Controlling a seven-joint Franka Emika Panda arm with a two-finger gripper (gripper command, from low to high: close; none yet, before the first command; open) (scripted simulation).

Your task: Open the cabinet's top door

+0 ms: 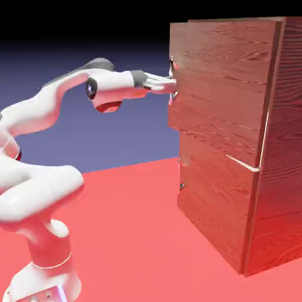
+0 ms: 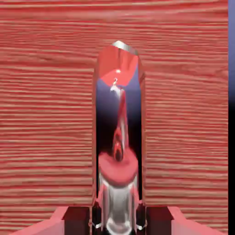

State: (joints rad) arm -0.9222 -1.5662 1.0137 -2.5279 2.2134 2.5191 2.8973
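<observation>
2 small grey fingertips [image 2: 151, 218] sit close on either side of the silver handle [image 2: 118, 137] in the hand view, with almost no gap showing, so the end effector [image 1: 171, 86] reads as clenched on the handle, though whether the pads truly bite the metal cannot be told for sure. In the exterior view the white arm [image 1: 53, 109] reaches level from the lower left to the cabinet [image 1: 236, 147], which stands on the red counter [image 1: 130, 236] toward its right edge, and the end effector meets the top door [image 1: 218, 94] at that door's left edge, where the handle is mounted. The top door looks partly ajar already; its panel stands out past the lower door [image 1: 215, 200], so the opening itself seems to have begun. The main risk, as I judge it, is slip: the handle is thin, polished and rounded, and a pull along a straight line rather than along the door's arc could drag the pads off its end. A second risk is the wrist binding, since the arm already looks tightly folded and the swing would demand further turning. A third is that a hard tug might shift or tip the whole cabinet instead of turning the hinge.
</observation>
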